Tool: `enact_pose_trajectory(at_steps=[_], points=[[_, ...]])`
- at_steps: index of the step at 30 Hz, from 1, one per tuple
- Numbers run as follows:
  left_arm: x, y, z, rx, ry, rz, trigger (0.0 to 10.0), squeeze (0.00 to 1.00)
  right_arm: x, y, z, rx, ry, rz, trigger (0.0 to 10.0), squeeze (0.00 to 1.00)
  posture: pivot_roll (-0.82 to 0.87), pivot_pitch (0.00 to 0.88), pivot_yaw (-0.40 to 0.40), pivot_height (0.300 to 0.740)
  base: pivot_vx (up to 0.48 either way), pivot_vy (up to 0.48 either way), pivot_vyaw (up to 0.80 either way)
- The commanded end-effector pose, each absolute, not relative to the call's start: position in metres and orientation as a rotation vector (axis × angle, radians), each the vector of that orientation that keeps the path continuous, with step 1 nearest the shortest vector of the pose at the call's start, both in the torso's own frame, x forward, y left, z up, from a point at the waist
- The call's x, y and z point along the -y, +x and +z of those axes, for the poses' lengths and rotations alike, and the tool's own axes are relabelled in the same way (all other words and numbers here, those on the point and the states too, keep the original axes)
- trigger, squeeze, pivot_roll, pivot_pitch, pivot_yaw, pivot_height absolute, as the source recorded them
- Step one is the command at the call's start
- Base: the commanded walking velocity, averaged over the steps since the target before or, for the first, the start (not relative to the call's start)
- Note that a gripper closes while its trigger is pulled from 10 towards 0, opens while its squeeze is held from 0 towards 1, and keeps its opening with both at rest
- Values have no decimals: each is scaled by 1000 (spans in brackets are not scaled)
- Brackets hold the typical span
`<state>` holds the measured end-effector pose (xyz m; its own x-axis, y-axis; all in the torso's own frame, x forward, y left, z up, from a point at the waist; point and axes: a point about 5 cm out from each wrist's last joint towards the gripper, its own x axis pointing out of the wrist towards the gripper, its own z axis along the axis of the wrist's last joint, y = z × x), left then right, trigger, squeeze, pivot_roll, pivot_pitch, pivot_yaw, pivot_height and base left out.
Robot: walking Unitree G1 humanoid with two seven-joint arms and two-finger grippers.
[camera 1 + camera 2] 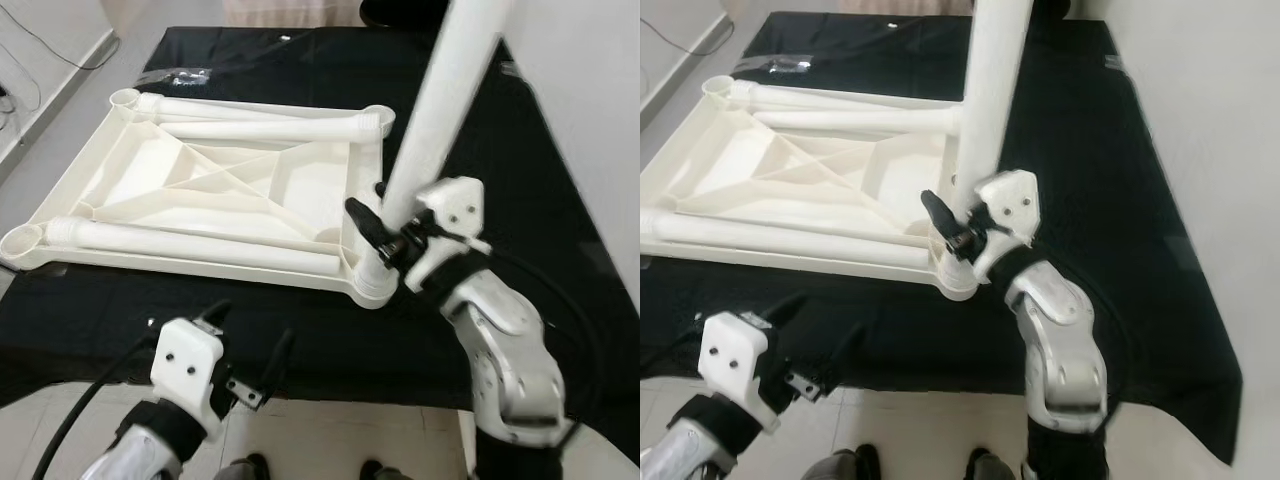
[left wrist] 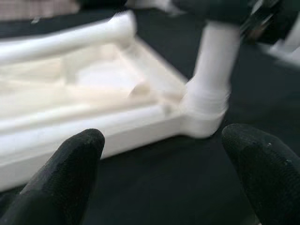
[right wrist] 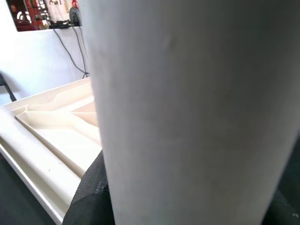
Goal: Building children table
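- The right gripper is clasping a white table leg low on its shaft, black fingers wrapped round it from either side.
- That leg is standing nearly upright, leaning a little toward one o'clock, with its foot sitting in the corner socket of the white tabletop.
- The tabletop is lying upside down on a black cloth, its ribbed underside facing up; the socket being used is at its five o'clock corner.
- Three more legs are lying flat inside the tabletop: a near leg along the six o'clock edge and two far legs along the twelve o'clock edge.
- Open sockets are showing at the eight o'clock corner and the eleven o'clock corner.
- The left gripper is hovering at seven o'clock from the upright leg, above the cloth's near edge, fingers spread wide and grasping nothing, pointed toward the filled corner.
- Pale tiled floor is showing beyond the cloth at six o'clock.
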<state>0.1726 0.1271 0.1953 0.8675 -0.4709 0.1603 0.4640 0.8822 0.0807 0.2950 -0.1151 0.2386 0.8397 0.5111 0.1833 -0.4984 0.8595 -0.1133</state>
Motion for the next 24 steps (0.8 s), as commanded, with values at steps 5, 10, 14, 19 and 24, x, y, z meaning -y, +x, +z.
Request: enact_pose_trajectory(at_steps=[5, 10, 14, 19, 24], points=[[-128, 159, 206, 184, -12, -454, 10000, 0, 126, 308, 209, 70, 9, 448, 10000, 0, 108, 243, 14, 740, 0, 0, 0], [-123, 148, 208, 166, -39, -448, 10000, 0, 134, 312, 224, 106, -1, 629, 10000, 1000, 118, 229, 28, 740, 0, 0, 0], [-122, 147, 208, 152, -55, -426, 10000, 0, 148, 328, 243, 143, -66, 814, 10000, 0, 122, 221, 33, 740, 0, 0, 0], [-123, 149, 206, 139, -43, -416, 10000, 0, 151, 336, 244, 109, -121, 1074, 10000, 0, 128, 214, 14, 740, 0, 0, 0], [-120, 148, 204, 121, -49, -436, 10000, 0, 152, 340, 242, 94, -88, 1186, 10000, 0, 135, 208, 7, 740, 0, 0, 0]])
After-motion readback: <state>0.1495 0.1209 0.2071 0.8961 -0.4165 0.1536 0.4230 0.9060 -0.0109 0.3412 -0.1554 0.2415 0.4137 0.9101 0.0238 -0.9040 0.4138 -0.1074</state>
